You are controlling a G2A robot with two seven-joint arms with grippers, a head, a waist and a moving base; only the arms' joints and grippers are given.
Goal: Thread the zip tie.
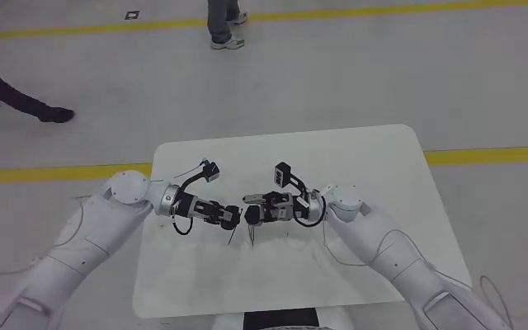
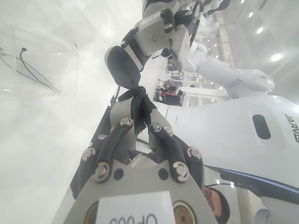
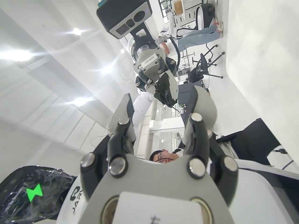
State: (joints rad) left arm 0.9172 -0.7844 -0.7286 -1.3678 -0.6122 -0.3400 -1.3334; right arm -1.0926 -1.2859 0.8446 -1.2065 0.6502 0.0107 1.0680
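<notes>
Both arms meet above the middle of the white table [image 1: 363,165]. My left gripper [image 1: 232,216] [image 2: 138,97] is shut, its black-wrapped fingertips pinched together on a thin black zip tie [image 1: 232,236]. A short end of the tie [image 3: 174,108] pokes out of the left gripper [image 3: 166,92] in the right wrist view. My right gripper [image 1: 248,209] [image 3: 163,104] faces it almost tip to tip, fingers spread wide and holding nothing. One of its padded fingers [image 2: 123,69] sits just beyond the left fingertips.
A clear box [image 2: 39,71] with several loose black zip ties appears in the left wrist view. The tabletop around the grippers is bare white, with its edges well away from them.
</notes>
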